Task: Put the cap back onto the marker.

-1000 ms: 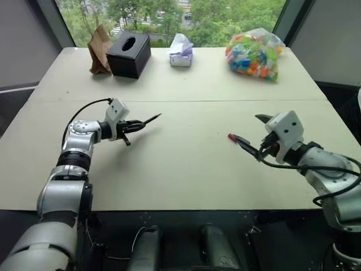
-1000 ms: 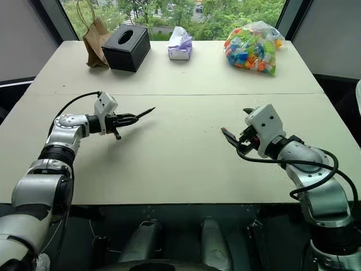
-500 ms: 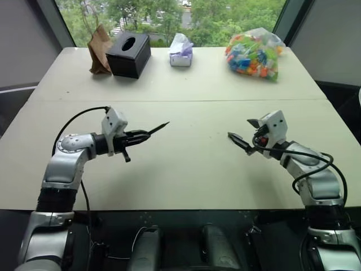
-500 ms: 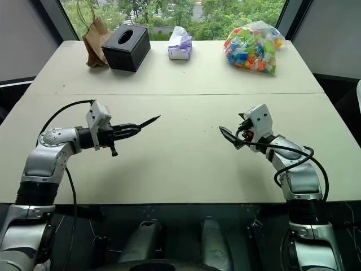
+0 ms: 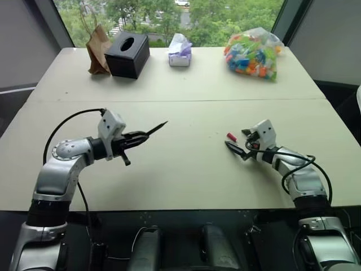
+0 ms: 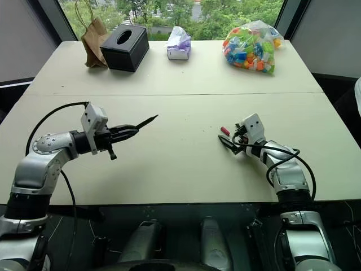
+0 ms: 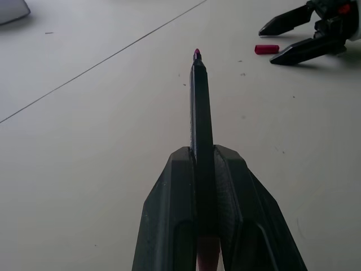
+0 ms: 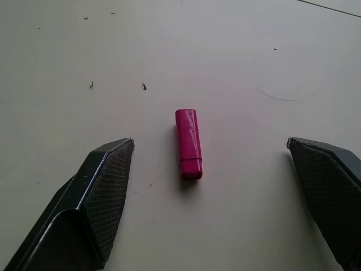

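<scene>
The marker (image 5: pixel 155 129) is a slim black stick held nearly level over the left half of the table, tip toward the middle. My left gripper (image 5: pixel 138 137) is shut on its rear part; the left wrist view shows the marker (image 7: pixel 200 113) jutting out between the closed fingers, ending in a small pink tip. The cap (image 5: pixel 231 136), a tiny red-pink cylinder, lies on the table at the right. My right gripper (image 5: pixel 237 144) sits low at the table just behind it, open. In the right wrist view the cap (image 8: pixel 188 143) lies between the spread fingers, touching neither.
Along the table's far edge stand a brown paper bag (image 5: pixel 98 48), a black tissue box (image 5: pixel 128 53), a small tissue pack (image 5: pixel 180 49) and a clear bag of colourful pieces (image 5: pixel 254 53). A seam (image 5: pixel 180 101) crosses the table.
My right gripper has come down and forward to the table, its open fingers now on either side of the cap. The left arm has drawn back a little with the marker.
</scene>
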Controlling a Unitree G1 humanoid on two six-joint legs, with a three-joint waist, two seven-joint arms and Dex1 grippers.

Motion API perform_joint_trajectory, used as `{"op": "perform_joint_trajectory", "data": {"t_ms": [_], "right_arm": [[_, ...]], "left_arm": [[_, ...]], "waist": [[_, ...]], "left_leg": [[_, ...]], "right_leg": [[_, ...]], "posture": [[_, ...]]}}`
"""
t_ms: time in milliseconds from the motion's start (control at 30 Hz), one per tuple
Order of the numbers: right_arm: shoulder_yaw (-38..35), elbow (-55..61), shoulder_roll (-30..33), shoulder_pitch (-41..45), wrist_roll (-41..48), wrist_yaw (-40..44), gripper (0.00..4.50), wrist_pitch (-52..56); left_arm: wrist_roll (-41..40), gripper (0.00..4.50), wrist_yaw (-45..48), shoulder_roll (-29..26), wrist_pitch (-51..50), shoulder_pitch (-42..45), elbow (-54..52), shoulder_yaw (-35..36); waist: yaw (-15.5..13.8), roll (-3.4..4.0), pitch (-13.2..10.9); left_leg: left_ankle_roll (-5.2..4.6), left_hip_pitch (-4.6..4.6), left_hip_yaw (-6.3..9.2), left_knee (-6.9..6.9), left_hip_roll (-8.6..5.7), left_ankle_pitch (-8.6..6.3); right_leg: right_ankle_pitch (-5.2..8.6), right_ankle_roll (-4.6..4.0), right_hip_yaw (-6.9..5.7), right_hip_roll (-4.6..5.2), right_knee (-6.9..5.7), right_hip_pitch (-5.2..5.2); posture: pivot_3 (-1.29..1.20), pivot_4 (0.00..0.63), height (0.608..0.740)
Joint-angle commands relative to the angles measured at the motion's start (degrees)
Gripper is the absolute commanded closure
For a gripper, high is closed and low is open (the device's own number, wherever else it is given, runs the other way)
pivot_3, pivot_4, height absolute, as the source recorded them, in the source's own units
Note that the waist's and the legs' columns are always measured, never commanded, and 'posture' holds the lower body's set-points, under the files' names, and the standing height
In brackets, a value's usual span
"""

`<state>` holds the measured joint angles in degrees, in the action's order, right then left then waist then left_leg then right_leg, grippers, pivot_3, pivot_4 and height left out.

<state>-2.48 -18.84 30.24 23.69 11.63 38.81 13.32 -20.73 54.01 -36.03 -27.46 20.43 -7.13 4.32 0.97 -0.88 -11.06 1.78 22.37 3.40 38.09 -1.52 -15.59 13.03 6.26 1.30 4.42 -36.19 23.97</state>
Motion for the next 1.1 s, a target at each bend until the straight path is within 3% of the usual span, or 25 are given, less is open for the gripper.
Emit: {"op": "perform_joint_trajectory", "data": {"t_ms": [33,333,400,633,833,1100], "right_arm": [[-0.14,-0.79,-0.75,1.13,-0.57,-0.17,0.00,-1.39],[0.54,0.84,-1.40,-0.48,-0.81,0.05,0.00,-1.05],[0.79,1.75,-1.54,-1.09,-0.77,0.12,0.78,-0.77],[1.69,4.53,-2.35,-2.21,-0.84,-0.02,4.41,0.31],[2.17,6.42,-1.57,-2.36,-1.59,0.36,4.47,0.41],[5.90,22.37,9.76,0.72,-4.08,10.89,4.47,0.10]], "left_arm": [[-1.03,4.47,-0.46,-1.06,0.16,0.41,-1.76,1.35],[-1.25,4.47,-0.62,-1.64,0.66,0.56,-1.19,0.71],[-1.30,4.50,-0.61,-1.75,0.74,0.58,-1.07,0.60],[-1.29,4.50,-0.52,-1.69,0.95,1.04,-0.55,-0.07],[-0.74,4.50,1.57,-2.04,2.48,2.16,0.80,-1.83],[2.79,4.50,10.41,-3.21,9.59,8.78,7.36,-8.41]], "waist": [[0.00,0.00,0.00],[0.14,0.00,0.00],[0.12,0.00,0.00],[0.08,0.00,0.00],[0.05,0.00,0.00],[-0.11,0.05,-0.03]], "left_leg": [[0.00,0.00,0.00,0.00,0.00,0.00],[0.00,-0.01,0.00,0.00,0.00,0.00],[0.00,-0.01,0.00,0.00,0.00,0.00],[0.01,-0.04,0.01,0.01,0.01,0.00],[0.01,-0.04,0.00,0.01,0.00,0.00],[0.01,0.03,-0.06,0.00,-0.08,0.00]], "right_leg": [[0.00,0.00,0.00,0.00,0.00,0.00],[0.00,0.00,0.01,-0.02,0.00,0.00],[0.00,0.00,0.00,-0.02,0.00,0.00],[-0.01,-0.01,0.02,-0.01,0.00,-0.02],[0.00,-0.01,0.01,-0.01,0.01,-0.03],[0.00,-0.01,-0.01,0.00,0.06,0.00]], "posture": [[0.00,0.150,0.740],[0.00,0.150,0.740],[0.00,0.150,0.740],[0.00,0.150,0.740],[0.00,0.150,0.740],[0.00,0.150,0.740]]}}
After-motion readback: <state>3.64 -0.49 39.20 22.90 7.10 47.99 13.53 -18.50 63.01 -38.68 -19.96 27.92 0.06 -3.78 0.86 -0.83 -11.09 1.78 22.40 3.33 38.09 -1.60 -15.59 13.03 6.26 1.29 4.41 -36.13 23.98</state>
